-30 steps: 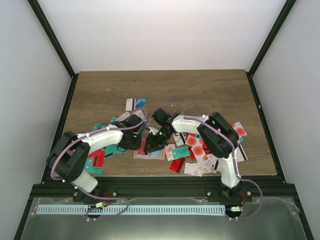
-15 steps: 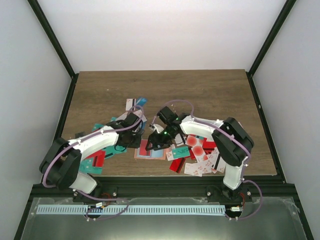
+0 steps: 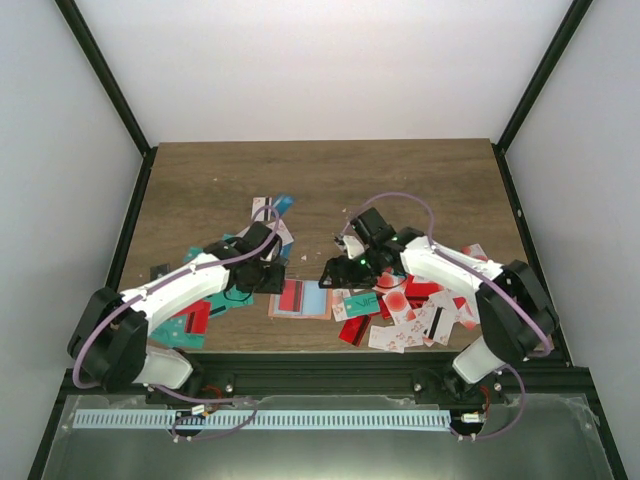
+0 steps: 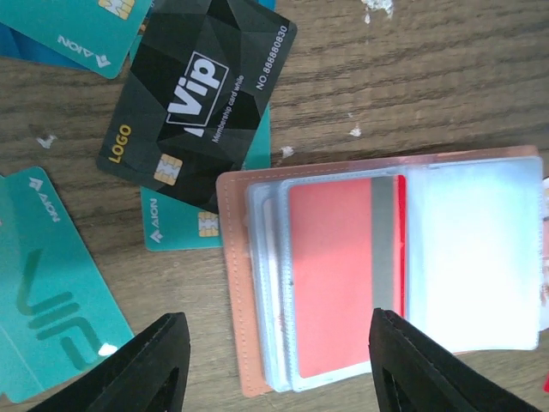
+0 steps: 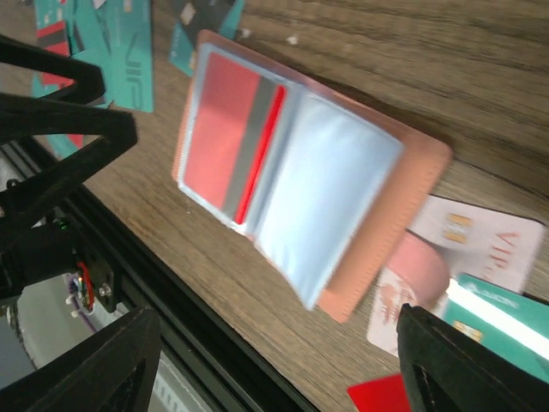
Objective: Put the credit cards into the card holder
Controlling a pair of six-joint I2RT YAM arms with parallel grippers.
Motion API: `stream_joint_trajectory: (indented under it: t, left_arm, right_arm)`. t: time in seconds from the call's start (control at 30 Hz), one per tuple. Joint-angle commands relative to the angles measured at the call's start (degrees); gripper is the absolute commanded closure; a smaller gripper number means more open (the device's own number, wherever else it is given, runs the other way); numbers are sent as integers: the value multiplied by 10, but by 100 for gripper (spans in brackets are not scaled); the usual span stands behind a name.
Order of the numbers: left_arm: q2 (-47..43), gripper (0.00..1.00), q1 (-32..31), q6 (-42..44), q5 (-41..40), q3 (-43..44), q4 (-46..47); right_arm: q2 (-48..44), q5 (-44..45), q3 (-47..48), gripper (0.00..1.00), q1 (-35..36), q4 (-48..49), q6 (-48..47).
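— Spotter: While both your arms reach over the front half of the table (image 3: 400,180), the card holder (image 3: 300,298) lies opened flat on the wood between them. Salmon cover down, clear sleeves up.
— Operator: What's in it?
— Spotter: One red card (image 4: 330,275) with a grey stripe, in the sleeve nearer your left arm. The sleeve beside it reads as pale clear plastic. More sleeve edges are stacked underneath; what they hold I cannot tell.
— Operator: Grippers?
— Spotter: Your left gripper (image 4: 276,343) has its fingers spread, with the holder's near corner under the gap and nothing pinched. Your right gripper (image 5: 274,313) stands wide too, holding nothing, over the holder's other side.
— Operator: Loose cards?
— Spotter: A black Vip card (image 4: 202,94) and teal cards (image 4: 51,292) overlap just beside the holder's left edge. Red and white cards (image 3: 410,305) are heaped to its right.
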Motion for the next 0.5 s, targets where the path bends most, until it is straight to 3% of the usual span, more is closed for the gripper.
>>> stream_joint_trajectory:
  t: [0.0,0.47]
  left_arm:
    - [-14,38,0,-5,32,14,1]
    - [-3,34,-3,-4,79,23,20]
  right_arm:
    - [-37,44,-26,22,-17,-17,-3]
    - [-88,103,-62,20,-31,-15,21]
